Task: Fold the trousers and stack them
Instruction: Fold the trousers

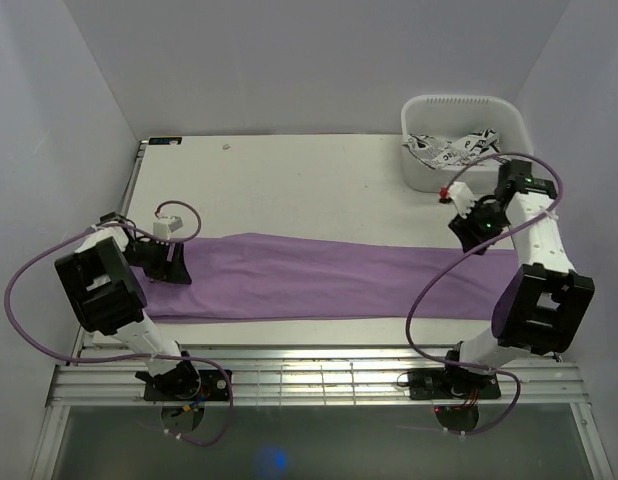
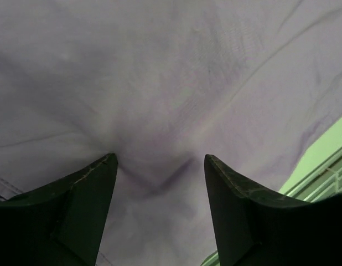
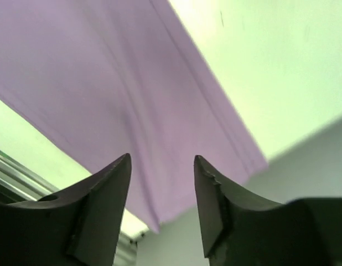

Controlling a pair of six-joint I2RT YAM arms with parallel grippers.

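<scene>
Top external: trousers (image 1: pixel 309 275), seemingly limp and light, span mid-frame; left gripper (image 2: pixel 160 158) and right gripper (image 3: pixel 162 159) gape empty; end edges suit pinching.

I have the trousers (image 1: pixel 319 278) lying lengthwise, left to right, across the near half of the desk (image 1: pixel 289 170). My left claw (image 2: pixel 160 160) is down on their left end, and my right claw (image 3: pixel 161 159) hangs above their right end. Behind that right end, at the desk's far corner, stands a tub (image 1: pixel 459 102) with a wad of patterned cloth in it.
</scene>
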